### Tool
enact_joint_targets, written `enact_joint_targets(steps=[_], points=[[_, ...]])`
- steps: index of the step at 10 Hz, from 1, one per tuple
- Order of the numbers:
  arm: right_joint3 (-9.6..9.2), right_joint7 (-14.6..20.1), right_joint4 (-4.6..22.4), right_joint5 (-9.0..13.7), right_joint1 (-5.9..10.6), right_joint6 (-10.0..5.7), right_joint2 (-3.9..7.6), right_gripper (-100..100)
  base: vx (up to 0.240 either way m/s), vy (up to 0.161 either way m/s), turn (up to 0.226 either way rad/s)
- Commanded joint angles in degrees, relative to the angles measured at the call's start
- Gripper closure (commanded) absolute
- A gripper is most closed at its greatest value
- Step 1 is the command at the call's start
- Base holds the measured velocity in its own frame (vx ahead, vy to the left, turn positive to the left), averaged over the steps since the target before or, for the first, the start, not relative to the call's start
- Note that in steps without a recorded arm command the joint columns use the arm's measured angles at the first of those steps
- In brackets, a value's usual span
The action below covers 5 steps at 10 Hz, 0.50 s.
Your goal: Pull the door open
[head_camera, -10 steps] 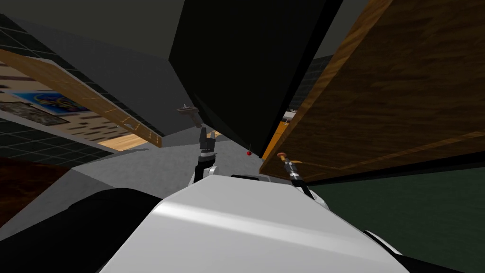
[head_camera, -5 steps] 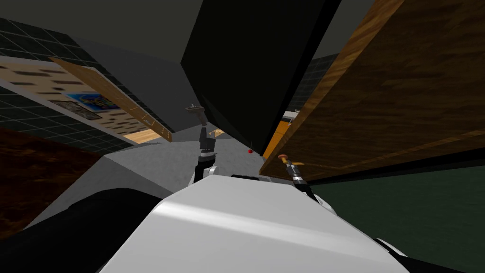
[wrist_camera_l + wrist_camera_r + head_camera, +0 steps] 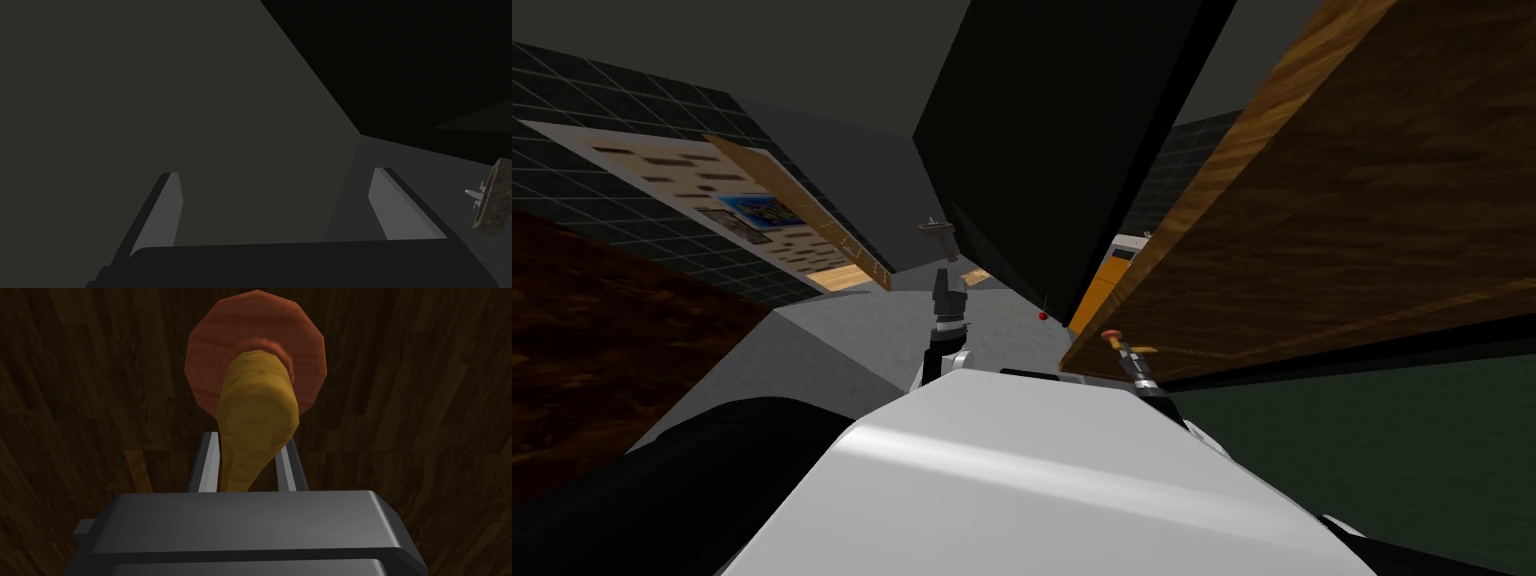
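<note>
Far left: dark brown wooden surface [image 3: 572,340] below a dark tiled wall [image 3: 602,100].
Next to it: pale panel [image 3: 662,165] with dark dashes and a blue patch, edged by a light-wood board [image 3: 802,215].
Floor [image 3: 852,345]: grey, running ahead toward the middle.
Small fixture [image 3: 937,228]: brownish block with a pale tap, just ahead of the left arm; in the left wrist view off to one side of the fingers, apart from them.
Left arm [image 3: 945,320]: upright over the grey floor, touching nothing.
Left jaws: released, fingers [image 3: 167,210] well apart with nothing between, pointed at a flat olive-grey plane [image 3: 150,100] that meets a black area [image 3: 425,60].
Middle: the same black area as a tall wedge, with a small red ball [image 3: 1042,315] at its lower tip.
Gap beside the wedge: orange-yellow piece [image 3: 1102,285], cannot tell what.
Door [image 3: 1362,200]: broad brown wood-grain slab on the right, its lighter edge toward the black area.
Handle [image 3: 255,423]: yellow lever on a red-brown round plate [image 3: 255,343], at the door's near lower corner in the head view.
Right arm [image 3: 1142,375]: reaching up to the handle.
Right jaws: clenched on the yellow lever, fingers [image 3: 207,463] pressing its two sides.
Far right: dark green plane [image 3: 1392,450] below the door.
</note>
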<state>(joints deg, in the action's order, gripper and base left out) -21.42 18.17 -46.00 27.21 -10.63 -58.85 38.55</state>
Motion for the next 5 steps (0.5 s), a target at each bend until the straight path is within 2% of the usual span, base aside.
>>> enact_joint_targets(steps=[1,4,5], points=[[-1.04,0.3,0.1,0.4,-1.29,-2.12,0.96,100,-0.202,-0.077,0.188],[-2.77,1.1,0.6,1.1,-2.96,-5.44,2.45,100,-0.208,-0.091,0.146],[-2.8,1.1,1.0,0.8,-2.32,-4.83,1.75,100,-0.089,-0.037,0.034]])
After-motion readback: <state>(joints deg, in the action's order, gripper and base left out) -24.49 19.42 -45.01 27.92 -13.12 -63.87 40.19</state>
